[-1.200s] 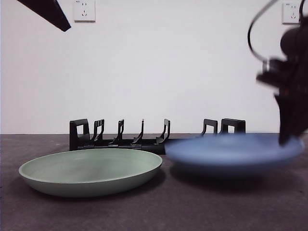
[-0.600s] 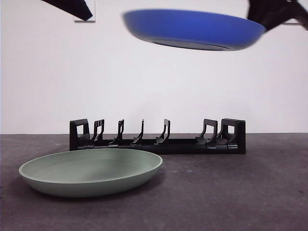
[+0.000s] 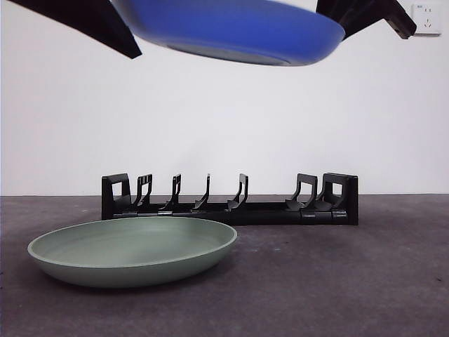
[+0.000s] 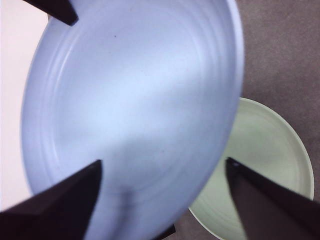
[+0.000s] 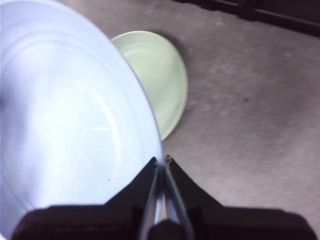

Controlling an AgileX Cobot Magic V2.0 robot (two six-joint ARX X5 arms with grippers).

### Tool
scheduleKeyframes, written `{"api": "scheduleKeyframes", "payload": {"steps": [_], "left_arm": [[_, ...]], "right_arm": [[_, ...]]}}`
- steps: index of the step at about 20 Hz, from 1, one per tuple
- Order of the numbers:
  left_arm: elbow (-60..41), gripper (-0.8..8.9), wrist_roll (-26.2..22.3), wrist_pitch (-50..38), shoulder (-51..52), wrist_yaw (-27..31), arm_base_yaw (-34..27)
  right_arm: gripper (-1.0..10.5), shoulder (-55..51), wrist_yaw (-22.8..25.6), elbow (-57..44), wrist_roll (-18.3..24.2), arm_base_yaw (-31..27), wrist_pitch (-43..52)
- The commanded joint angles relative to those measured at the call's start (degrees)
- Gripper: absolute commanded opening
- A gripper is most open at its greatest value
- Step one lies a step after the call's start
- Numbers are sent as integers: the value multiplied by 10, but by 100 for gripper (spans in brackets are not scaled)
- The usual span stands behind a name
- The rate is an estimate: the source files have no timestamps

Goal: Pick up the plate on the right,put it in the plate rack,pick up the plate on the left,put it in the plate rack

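Blue plate (image 3: 231,31) lifted higher; right fingers (image 5: 161,161) clamp its rim, left fingers (image 4: 162,172) wide. Plate rack (image 3: 230,200) empty.

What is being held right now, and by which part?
The blue plate, pinched at its rim by the right hand; the left hand is open, holding nothing.

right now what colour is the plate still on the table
Pale green plate, clearest in the front view.

The blue plate (image 3: 231,31), pinched by the right pincer (image 5: 162,165), has risen higher toward the left pincer (image 4: 160,172).
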State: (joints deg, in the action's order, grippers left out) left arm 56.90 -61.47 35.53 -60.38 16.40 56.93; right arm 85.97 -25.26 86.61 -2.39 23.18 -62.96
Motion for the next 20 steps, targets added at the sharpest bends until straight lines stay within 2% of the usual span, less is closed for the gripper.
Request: {"api": "scheduleKeyframes", "payload": {"steps": [1, 4, 11, 16, 17, 20], "left_arm": [[-1, 37, -2, 8, -2, 2, 2], [-1, -13, -2, 11, -2, 1, 2], [-1, -8, 0, 14, -2, 2, 18], [-1, -8, 24, 27, -2, 2, 28], [-1, -8, 31, 27, -2, 2, 28], [-1, -8, 66, 30, -2, -3, 28]], "right_arm": [[-11, 4, 11, 2, -7, 0, 4], [-11, 4, 11, 2, -6, 0, 4], [-11, 4, 11, 2, -9, 0, 3], [7, 4, 13, 2, -8, 0, 16], [52, 4, 12, 3, -8, 0, 24], [326, 4, 12, 3, -8, 0, 43]]}}
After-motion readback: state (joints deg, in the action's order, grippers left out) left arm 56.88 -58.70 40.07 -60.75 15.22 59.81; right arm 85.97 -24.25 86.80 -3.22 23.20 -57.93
